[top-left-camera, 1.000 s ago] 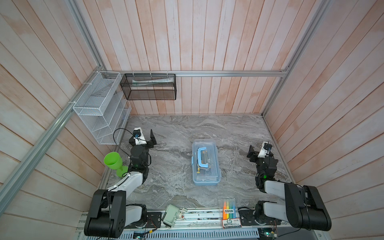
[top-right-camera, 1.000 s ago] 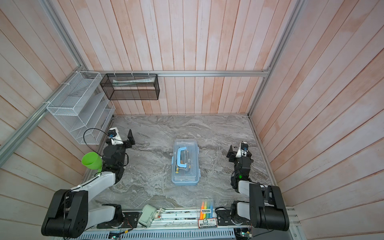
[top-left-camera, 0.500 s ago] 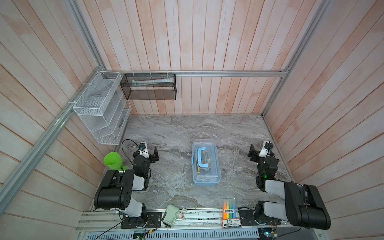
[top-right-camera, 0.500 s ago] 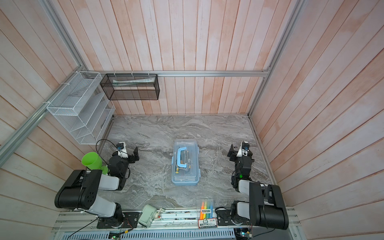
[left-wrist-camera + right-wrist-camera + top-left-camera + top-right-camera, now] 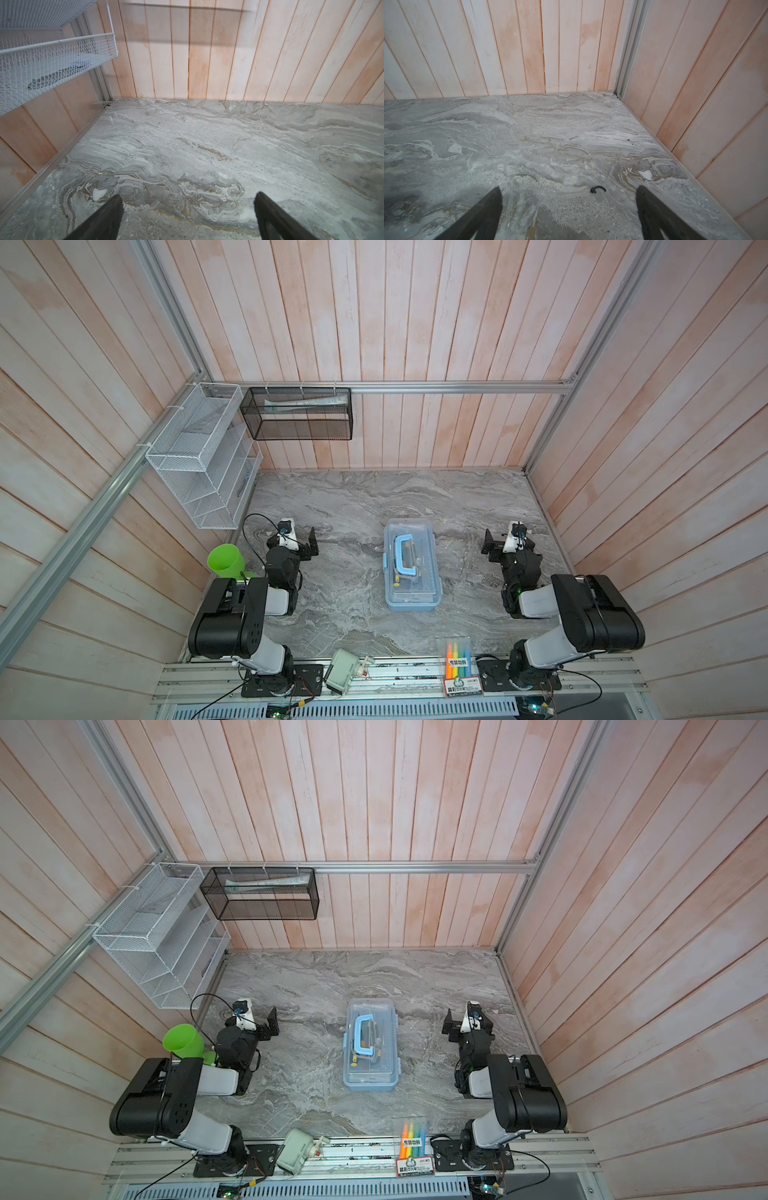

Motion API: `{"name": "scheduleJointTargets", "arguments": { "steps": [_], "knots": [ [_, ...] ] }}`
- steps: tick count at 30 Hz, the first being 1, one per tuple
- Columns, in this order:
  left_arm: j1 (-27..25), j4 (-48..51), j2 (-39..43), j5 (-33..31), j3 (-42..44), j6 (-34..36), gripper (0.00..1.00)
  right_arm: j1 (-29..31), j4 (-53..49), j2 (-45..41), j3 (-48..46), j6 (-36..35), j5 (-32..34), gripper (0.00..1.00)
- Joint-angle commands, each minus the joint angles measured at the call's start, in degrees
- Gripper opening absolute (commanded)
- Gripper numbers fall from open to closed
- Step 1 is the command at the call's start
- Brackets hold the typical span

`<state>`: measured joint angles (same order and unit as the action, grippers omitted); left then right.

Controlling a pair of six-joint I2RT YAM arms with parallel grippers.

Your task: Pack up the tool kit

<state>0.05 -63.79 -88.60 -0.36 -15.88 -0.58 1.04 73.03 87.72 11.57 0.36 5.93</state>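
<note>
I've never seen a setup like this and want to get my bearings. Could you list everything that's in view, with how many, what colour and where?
Tool case: one, light blue with clear lid and blue handle, lid shut, middle of the table.
Tools: several, some orange, seen through the lid; count unclear.
Highlighter pack: one, mixed colours, front edge, right of centre.
Green cup: one, left edge, beside the left arm.
White wire rack: one, left wall.
Black mesh basket: one, back wall.
Pale boxy device: one, front rail.
Table: one, grey marble.
Left gripper: black, open, empty.
Right gripper: black, open, empty.
</note>
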Motion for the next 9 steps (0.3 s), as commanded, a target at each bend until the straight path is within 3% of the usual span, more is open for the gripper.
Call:
{"name": "scheduleJointTargets", "arguments": {
  "steps": [1,9],
  "knots": [
    [0.3,0.5,0.2,0.6,-0.9,0.6,1.0,-0.4,-1.2,-0.2,1.3,-0.1,1.3,0.98],
    [0.7,1.2,0.2,1.3,-1.2,0.4,1.0,-0.5,-2.0,-0.4,1.5,-0.1,0.9,0.98]
  ]
}}
